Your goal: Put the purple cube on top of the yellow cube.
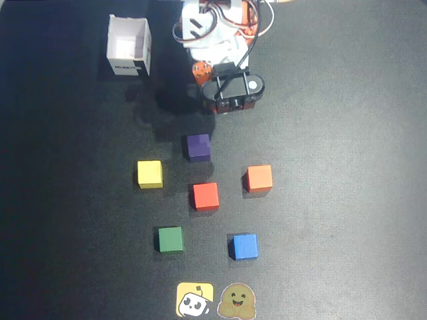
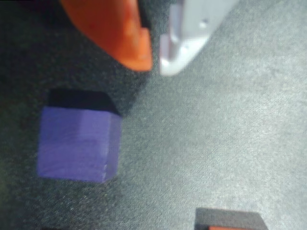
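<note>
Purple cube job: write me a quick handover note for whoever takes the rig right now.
Pincer: empty, tips nearly closed, hanging above the mat just short of the purple cube.
Purple cube: on the mat, untouched, nearest the arm in the overhead view.
Yellow cube: on the mat, left of and slightly below the purple one in the overhead view, nothing on it.
Done: nothing yet.
Left: open, grasp purple, lift, set it on yellow, release.

The arm (image 1: 213,33) has white printed shells, black motors and looping black cables. Its gripper (image 2: 156,60) pairs one orange finger (image 2: 120,28) with one white finger (image 2: 192,28).
</note>
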Robot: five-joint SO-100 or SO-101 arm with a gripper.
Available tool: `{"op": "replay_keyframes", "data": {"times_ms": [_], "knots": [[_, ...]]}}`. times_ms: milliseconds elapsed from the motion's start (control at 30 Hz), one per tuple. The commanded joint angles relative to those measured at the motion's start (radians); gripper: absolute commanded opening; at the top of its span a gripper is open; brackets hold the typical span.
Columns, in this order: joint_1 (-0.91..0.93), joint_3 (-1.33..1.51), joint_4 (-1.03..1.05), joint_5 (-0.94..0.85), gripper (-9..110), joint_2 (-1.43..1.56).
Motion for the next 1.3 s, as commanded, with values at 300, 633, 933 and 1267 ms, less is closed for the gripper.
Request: {"op": "replay_keyframes", "data": {"times_ms": [300,633,933,1267], "knots": [[0.009,-0.006,0.002,-0.006,0,0.011],[0.003,-0.009,-0.015,0.067,13,0.011],[-0.005,-0.08,-0.109,0.091,20,-0.166],[0.026,-0.44,-0.17,0.08,22,-0.87]]}}
